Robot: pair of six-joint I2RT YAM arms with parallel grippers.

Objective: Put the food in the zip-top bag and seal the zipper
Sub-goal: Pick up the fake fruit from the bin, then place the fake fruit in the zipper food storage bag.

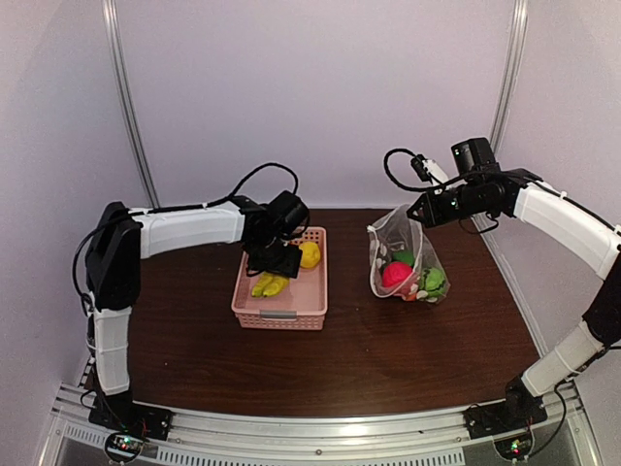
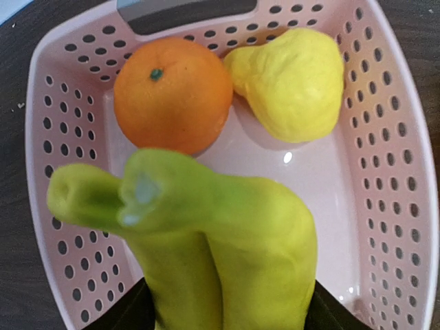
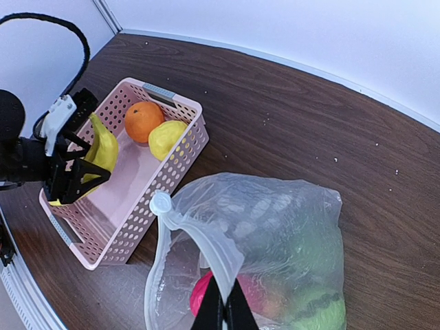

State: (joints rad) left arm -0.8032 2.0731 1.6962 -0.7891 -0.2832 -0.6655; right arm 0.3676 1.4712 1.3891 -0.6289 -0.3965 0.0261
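Observation:
Two yellow-green bananas (image 2: 227,234) joined at the stem stand between the fingers of my left gripper (image 2: 227,309), which press on both of their sides inside the pink basket (image 2: 385,172). An orange (image 2: 172,93) and a yellow piece (image 2: 292,82) lie at the basket's far end. My right gripper (image 3: 223,306) is shut on the mouth edge of the zip-top bag (image 3: 275,227) and holds it up. The zipper (image 3: 199,240) curves open below the jaws. A red ball (image 1: 395,274) and green pieces (image 1: 434,281) sit inside the bag.
The basket (image 1: 279,316) stands left of centre on the dark wooden table (image 1: 359,359), with the bag (image 1: 403,252) to its right. White walls close in the back and both sides. My left arm (image 1: 184,225) reaches across above the table's left part.

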